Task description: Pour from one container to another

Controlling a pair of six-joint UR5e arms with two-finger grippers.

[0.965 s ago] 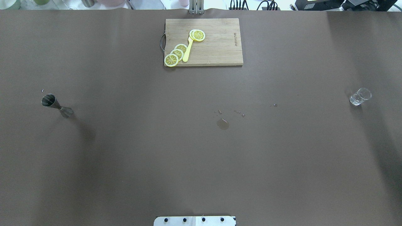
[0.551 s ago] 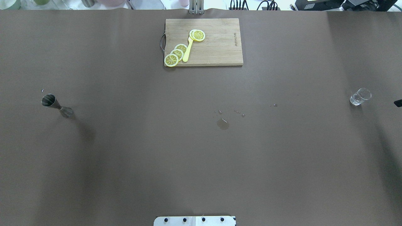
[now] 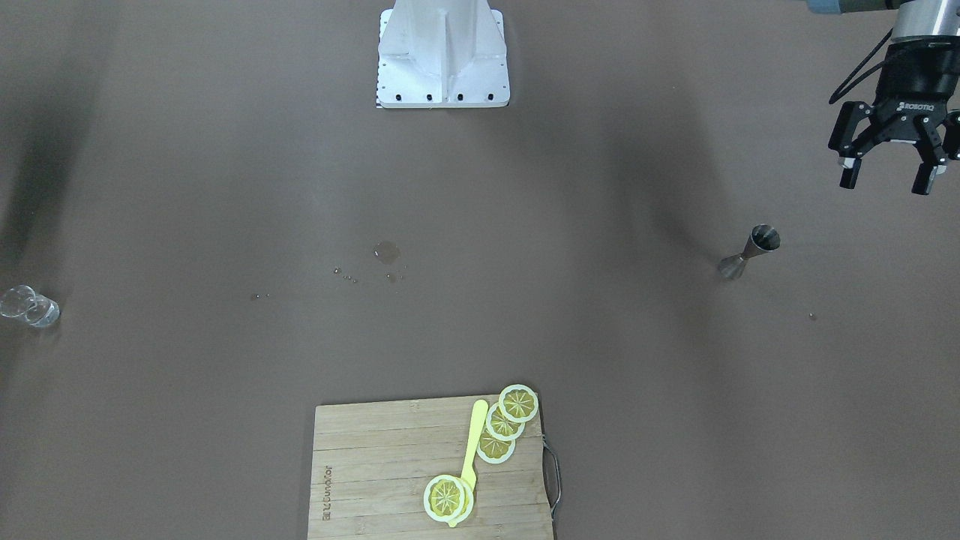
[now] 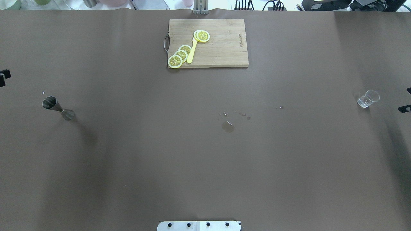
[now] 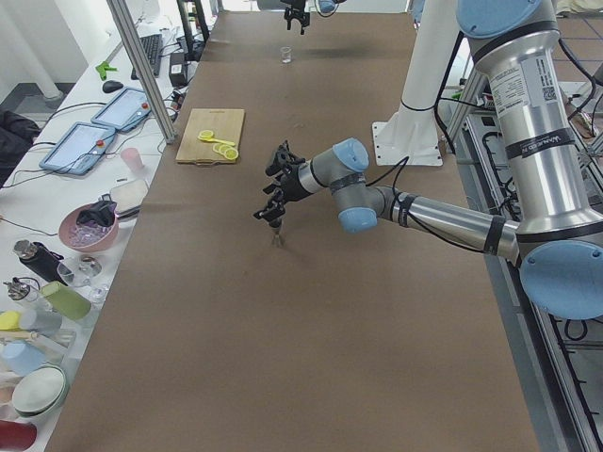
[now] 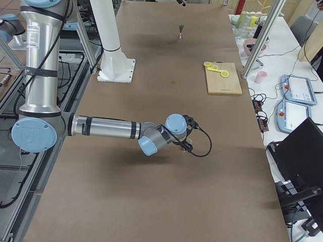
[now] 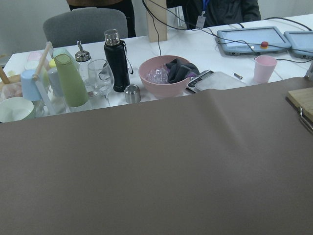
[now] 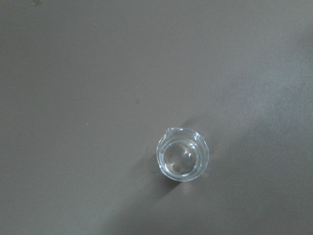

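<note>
— What is sitting nearest to the robot?
— Its base plate (image 4: pixel 199 225) is sitting at the near edge of the brown table (image 4: pixel 128 166). A little farther, around the middle, a small puddle (image 4: pixel 227 127) is lying with some drops beside it.
— And where are the two containers standing?
— The metal jigger (image 4: pixel 57 108) is standing upright on the left side. The small clear glass (image 4: pixel 368 98) is standing upright on the right side, well apart from it. Both are resting free on the table.
— What are the grippers doing?
— The left gripper (image 3: pixel 885 182) is hanging above the table, to the left of the jigger and not touching it, with its fingers spread apart. The right gripper (image 4: pixel 406 99) is showing only two dark tips at the right edge, near the glass, and these are standing apart. Its wrist camera is looking down into the glass.
— And at the far side?
— A wooden cutting board (image 4: pixel 221 48) is lying there, carrying lemon slices (image 4: pixel 179 54) and a yellow utensil (image 4: pixel 191 53).
</note>
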